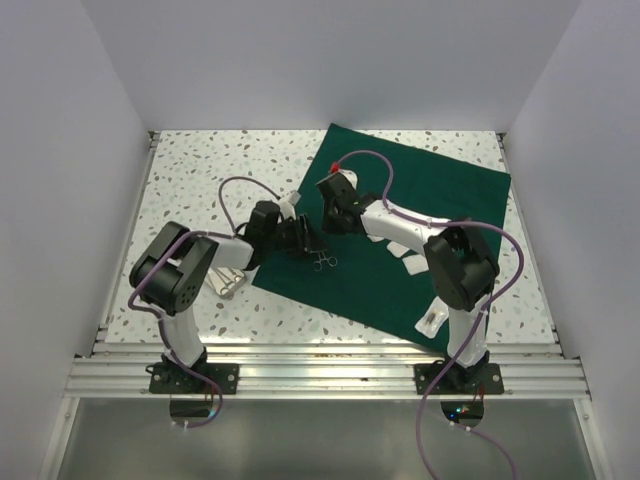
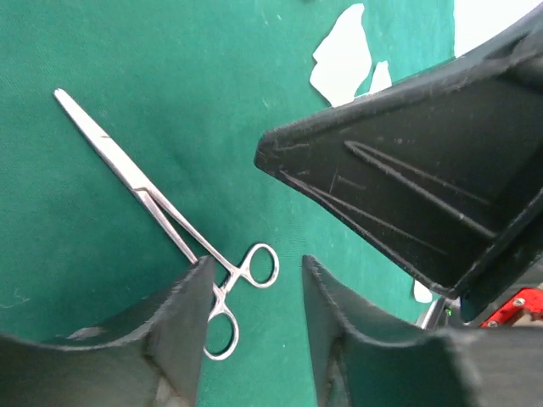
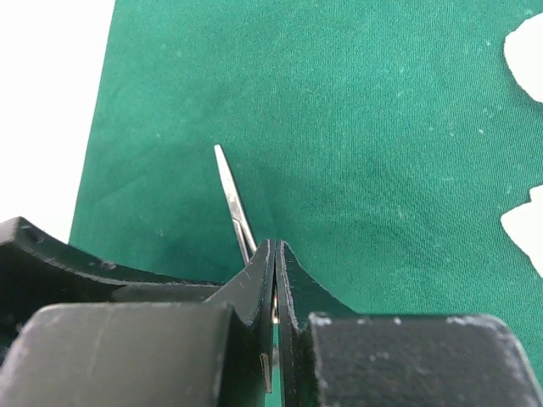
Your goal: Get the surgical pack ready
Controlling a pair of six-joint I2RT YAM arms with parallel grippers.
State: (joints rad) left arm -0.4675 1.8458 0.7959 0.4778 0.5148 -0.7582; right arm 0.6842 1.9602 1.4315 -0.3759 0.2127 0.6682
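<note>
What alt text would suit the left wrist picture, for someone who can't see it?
A steel clamp with ring handles lies on a green cloth, its rings near the parted black fingers of the left gripper at the bottom edge. The right gripper looms at right; white pads lie beyond.

One dark green drape, one steel forceps, at least two white gauze pads

Bright, even light, soft shadows, whites overexposed.
</note>
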